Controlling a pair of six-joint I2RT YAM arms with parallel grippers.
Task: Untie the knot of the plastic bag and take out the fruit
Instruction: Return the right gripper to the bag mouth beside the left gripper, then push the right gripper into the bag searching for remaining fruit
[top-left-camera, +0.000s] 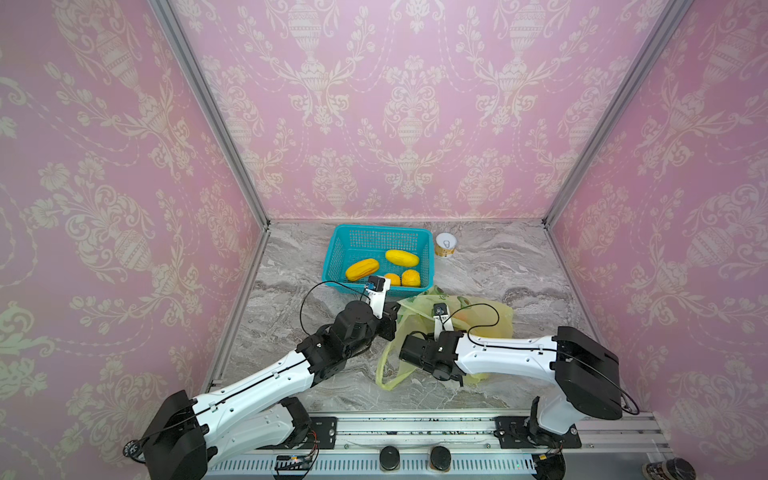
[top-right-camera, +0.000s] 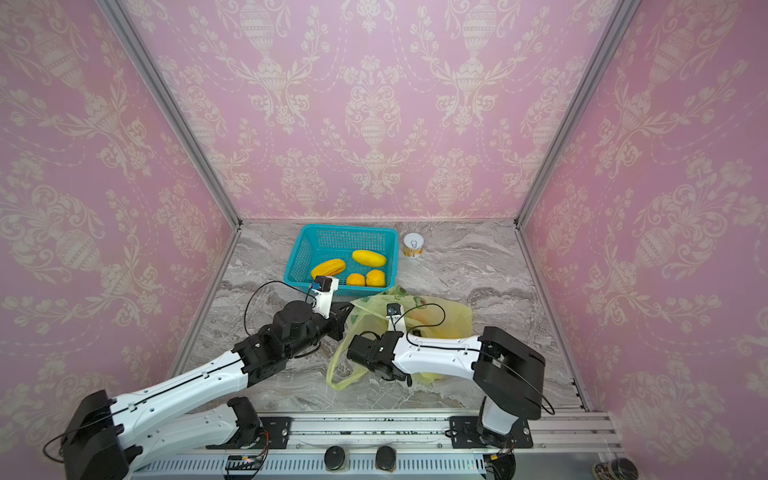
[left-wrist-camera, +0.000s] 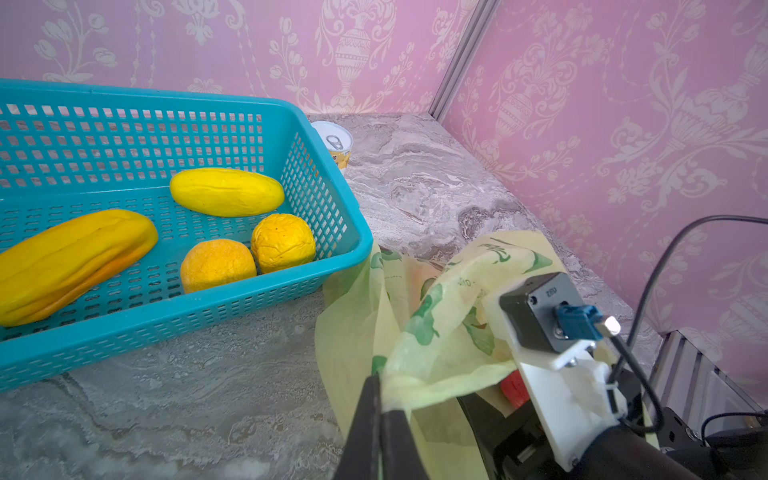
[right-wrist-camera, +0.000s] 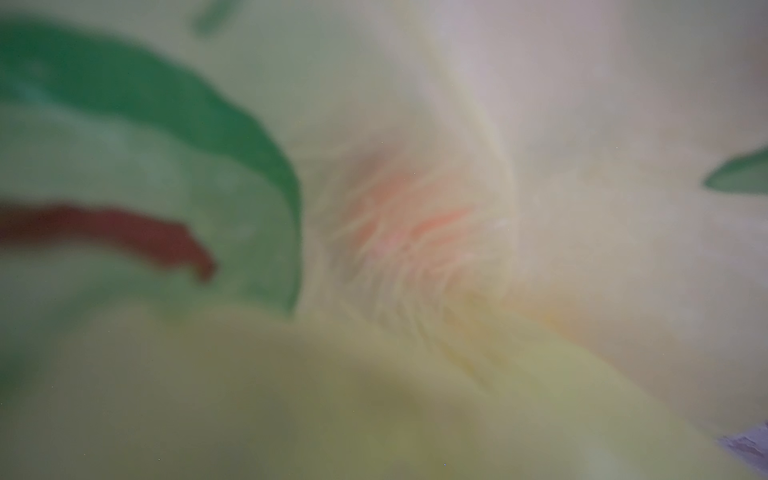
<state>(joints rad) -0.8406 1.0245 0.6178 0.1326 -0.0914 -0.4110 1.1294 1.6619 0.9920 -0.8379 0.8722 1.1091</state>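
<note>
The plastic bag (top-left-camera: 488, 322) (top-right-camera: 455, 322) lies crumpled and translucent yellow-green in front of the basket. My left gripper (left-wrist-camera: 380, 401) (top-left-camera: 395, 316) is shut on a bunched edge of the bag (left-wrist-camera: 440, 291). My right gripper (top-left-camera: 430, 347) reaches down into the bag, and plastic hides its fingers. Blurred plastic fills the right wrist view. Two yellow oblong fruits (top-left-camera: 362, 269) (top-left-camera: 402, 257) and two orange round ones (top-left-camera: 392, 279) (top-left-camera: 411, 277) lie in the basket. An orange shape (top-left-camera: 461, 318) shows through the bag. The knot is out of view. One handle loop (top-left-camera: 386, 376) lies loose.
The teal mesh basket (top-left-camera: 334, 253) (left-wrist-camera: 166, 97) stands at the back centre, its front corner touching the bag. A small white-topped can (top-left-camera: 446, 245) (left-wrist-camera: 337, 143) stands right of it. Pink patterned walls close in the marble table on three sides.
</note>
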